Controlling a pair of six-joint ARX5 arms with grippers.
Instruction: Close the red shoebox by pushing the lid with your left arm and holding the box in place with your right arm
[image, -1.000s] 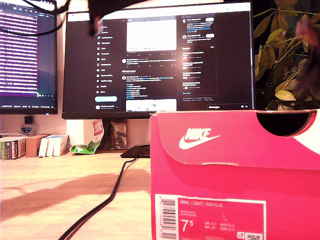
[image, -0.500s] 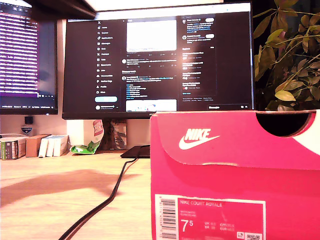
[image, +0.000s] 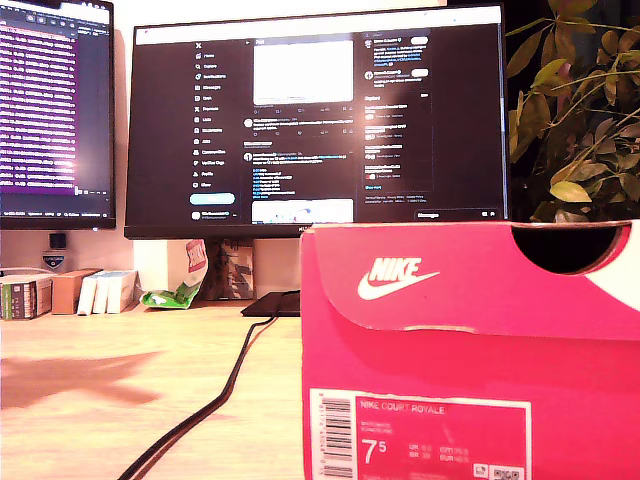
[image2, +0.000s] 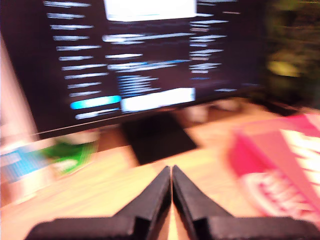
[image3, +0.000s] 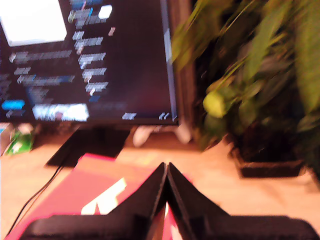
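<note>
Arm gone from exterior view's top, red shoebox (image: 470, 350) lidded, contents hidden, both hands (image2: 171, 172) (image3: 166, 170) pinched empty

A light wooden desk (image: 120, 400) carries a red cardboard Nike shoebox (image: 470, 350) at the exterior view's right, its lid down and size label facing the camera. A black cable (image: 205, 410) snakes across the bare wood beside it toward the black stand (image: 272, 303) of a wide dark monitor. At the exterior view's left sit small cardboard boxes (image: 60, 292) and a crumpled green wrapper (image: 172, 295), near the wall.
</note>
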